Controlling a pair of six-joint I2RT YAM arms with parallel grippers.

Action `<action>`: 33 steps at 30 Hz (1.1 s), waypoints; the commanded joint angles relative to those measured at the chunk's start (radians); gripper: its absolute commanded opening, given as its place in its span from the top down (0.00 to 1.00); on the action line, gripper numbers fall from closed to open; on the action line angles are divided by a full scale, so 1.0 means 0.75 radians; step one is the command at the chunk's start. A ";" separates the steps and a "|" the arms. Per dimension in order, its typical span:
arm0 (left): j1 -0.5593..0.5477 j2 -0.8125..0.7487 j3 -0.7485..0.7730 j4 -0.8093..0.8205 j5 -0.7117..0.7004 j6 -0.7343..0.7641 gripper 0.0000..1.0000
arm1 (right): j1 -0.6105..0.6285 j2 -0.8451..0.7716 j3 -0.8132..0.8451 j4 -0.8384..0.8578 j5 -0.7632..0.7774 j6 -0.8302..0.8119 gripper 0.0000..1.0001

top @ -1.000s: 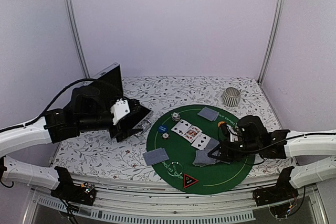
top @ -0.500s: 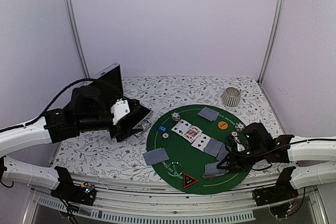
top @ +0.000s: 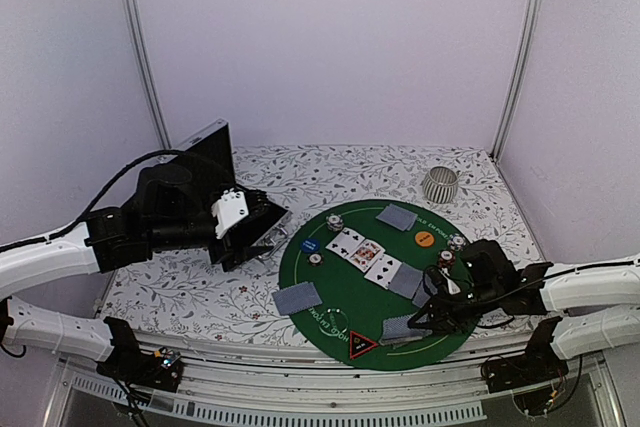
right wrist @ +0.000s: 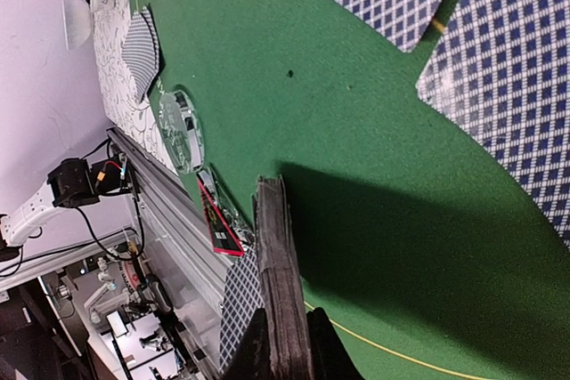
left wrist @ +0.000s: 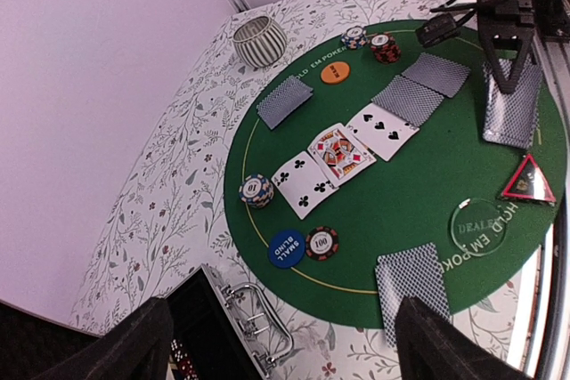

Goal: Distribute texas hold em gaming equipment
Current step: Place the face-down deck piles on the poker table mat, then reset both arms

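- Top external view: the stack of cards (top: 398,328) is pinched tight between the two fingers of the right gripper (top: 428,319). It is over the near edge of the green mat (top: 345,282).
- A second ago this stack was closer to the middle of the mat. Now it is down by the near rim, just to the right of the black red-edged triangle (top: 362,345).
- Right wrist view shows the stack from its thin side, with one end down by the mat. I cannot tell if it touches.
- The right arm has pulled back toward the front. The orange disc (top: 424,238) and the two chip stacks (top: 458,242) near it were partly hidden before. Now they show whole.
- Three face-up cards (top: 365,250) lie in a row in the middle of the mat, in the same spot as before.
- The face-down cards (top: 298,297) on the left of the mat have not moved. More lie at the far side and to the right of the row.
- The blue disc (top: 309,246) lies on the left part of the mat, with a chip beside it.
- The left gripper (left wrist: 283,304) has its fingers spread wide and holds nothing. It hangs by the open case (top: 210,152), just where it was.
- The ribbed cup (top: 439,184) stands off the mat at the far right.
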 commanded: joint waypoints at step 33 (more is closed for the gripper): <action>0.002 0.030 0.010 0.080 -0.085 -0.040 0.10 | -0.042 0.212 1.143 -0.644 0.631 -0.815 0.01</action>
